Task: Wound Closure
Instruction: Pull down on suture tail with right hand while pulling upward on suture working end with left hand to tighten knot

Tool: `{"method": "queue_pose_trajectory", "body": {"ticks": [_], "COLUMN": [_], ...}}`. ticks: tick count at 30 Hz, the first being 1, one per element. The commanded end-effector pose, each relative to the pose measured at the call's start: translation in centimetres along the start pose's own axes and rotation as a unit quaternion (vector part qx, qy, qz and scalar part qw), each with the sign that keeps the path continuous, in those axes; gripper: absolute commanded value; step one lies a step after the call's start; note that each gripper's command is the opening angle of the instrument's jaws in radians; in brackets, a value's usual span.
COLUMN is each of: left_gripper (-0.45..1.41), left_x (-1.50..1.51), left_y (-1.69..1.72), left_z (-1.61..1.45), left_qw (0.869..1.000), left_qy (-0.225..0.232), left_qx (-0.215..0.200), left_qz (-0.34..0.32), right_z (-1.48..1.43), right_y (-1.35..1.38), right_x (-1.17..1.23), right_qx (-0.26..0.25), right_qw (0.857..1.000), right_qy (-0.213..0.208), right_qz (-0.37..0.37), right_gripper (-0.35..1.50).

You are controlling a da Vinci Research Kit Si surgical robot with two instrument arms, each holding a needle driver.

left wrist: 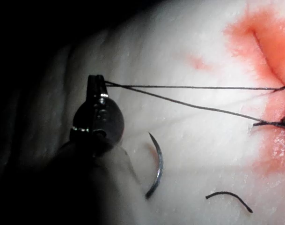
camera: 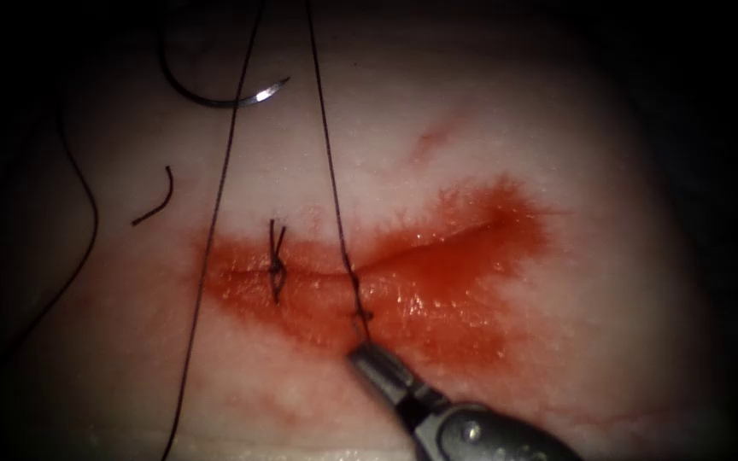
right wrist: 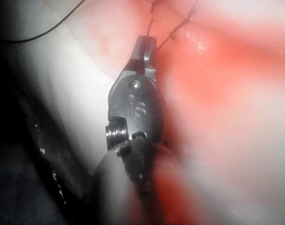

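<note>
Endoscope view: your right tool (camera: 367,352) has its jaws clamped on the thread (camera: 333,183) just below the cut (camera: 403,256) in the tissue (camera: 557,128); the needle (camera: 215,96) lies free on the tissue, far up and left of those jaws, near a cut end of thread (camera: 157,201).

Left wrist view: your left tool (left wrist: 96,85) has its jaws closed on two thread strands; the needle (left wrist: 157,166) rests beside it, unheld.

Right wrist view: your right tool (right wrist: 146,47) pinches the thread at the red fluid (right wrist: 217,61).
</note>
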Motion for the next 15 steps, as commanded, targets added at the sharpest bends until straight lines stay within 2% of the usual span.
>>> {"method": "queue_pose_trajectory", "body": {"ticks": [1,9,15], "left_gripper": [-0.45,-0.45,-0.45], "left_x": [0.00,-0.01,-0.10], "left_y": [-0.07,-0.29,-0.33], "left_z": [0.08,0.21,0.35], "left_qw": [1.000,1.000,0.999], "left_qy": [0.002,-0.008,-0.014], "left_qx": [0.006,0.024,0.036], "left_qz": [0.000,0.004,0.010], "right_z": [0.03,0.11,0.12], "right_y": [-0.08,-0.15,-0.19], "right_x": [-0.07,-0.06,-0.11], "right_qx": [0.006,0.020,0.023], "right_qw": [1.000,1.000,1.000], "right_qy": [-0.001,0.000,-0.006], "right_qz": [0.001,-0.004,-0.006], "right_gripper": [-0.35,-0.35,-0.35]}}
